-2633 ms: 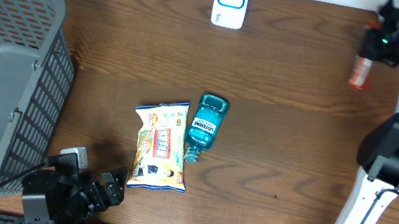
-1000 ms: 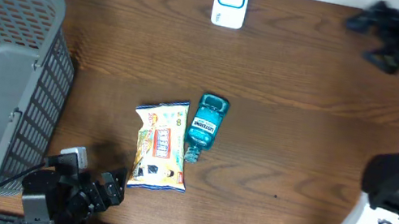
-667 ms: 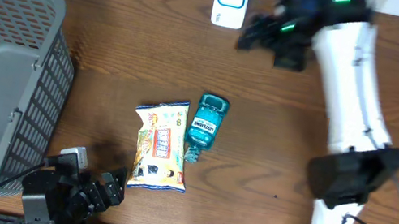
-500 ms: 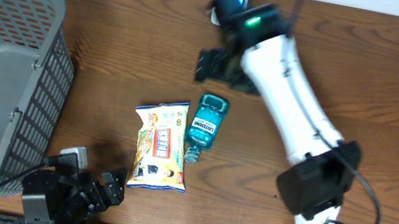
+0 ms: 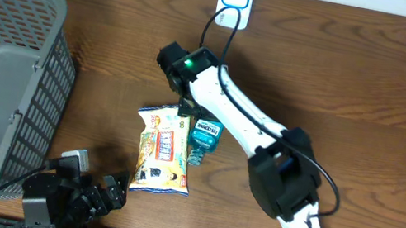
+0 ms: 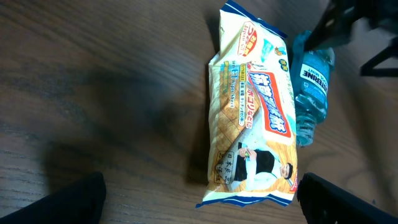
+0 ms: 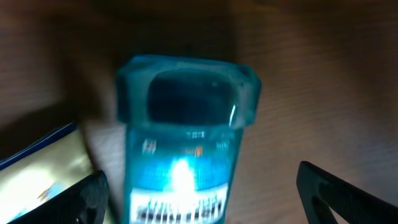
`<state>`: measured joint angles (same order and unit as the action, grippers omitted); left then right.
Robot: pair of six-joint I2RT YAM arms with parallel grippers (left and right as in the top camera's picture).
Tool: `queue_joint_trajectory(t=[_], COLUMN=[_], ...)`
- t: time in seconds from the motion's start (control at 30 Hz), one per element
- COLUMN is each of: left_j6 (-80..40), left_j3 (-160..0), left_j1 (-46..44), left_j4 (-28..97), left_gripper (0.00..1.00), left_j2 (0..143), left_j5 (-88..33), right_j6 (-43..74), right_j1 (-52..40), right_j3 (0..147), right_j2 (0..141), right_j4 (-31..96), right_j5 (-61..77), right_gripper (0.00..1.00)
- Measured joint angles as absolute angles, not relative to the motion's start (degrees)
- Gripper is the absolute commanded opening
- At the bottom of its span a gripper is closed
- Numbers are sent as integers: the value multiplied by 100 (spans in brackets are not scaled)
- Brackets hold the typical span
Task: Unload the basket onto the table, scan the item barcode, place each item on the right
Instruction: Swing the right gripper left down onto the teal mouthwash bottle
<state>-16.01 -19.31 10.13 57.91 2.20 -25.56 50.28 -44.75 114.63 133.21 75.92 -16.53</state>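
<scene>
Both sets of jaws stand wide and empty. My left gripper idles near. My right gripper has just swung in from the far right and straddles the Listerine bottle, which lies mid-surface against the snack packet. Pickup looks next, then the scanner.

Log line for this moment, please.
right gripper: open, straddling Listerine bottle, no grip | left gripper: open, empty | snack bag: beside bottle | scan: not done
</scene>
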Motion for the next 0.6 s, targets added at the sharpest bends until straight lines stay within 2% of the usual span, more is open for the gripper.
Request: queue_joint_trajectory(t=[0.17, 0.53, 0.6], left_j6=[-1601, -1601, -1601], left_j3=[-1931, -1931, -1931], left_j1=[1013, 1013, 1013], left_j4=[5791, 5791, 5791], left_gripper=[98, 98, 98], left_j2=[220, 220, 220], left_j5=[-2556, -2556, -2556], right_j6=[5033, 5046, 5046], right_j1=[-4475, -4482, -4482], right_j3=[11500, 11504, 11504], right_j2=[13817, 13880, 13898], right_j4=[7605, 8005, 8117], right_j5=[-1728, -1739, -1717], right_gripper=[90, 73, 67])
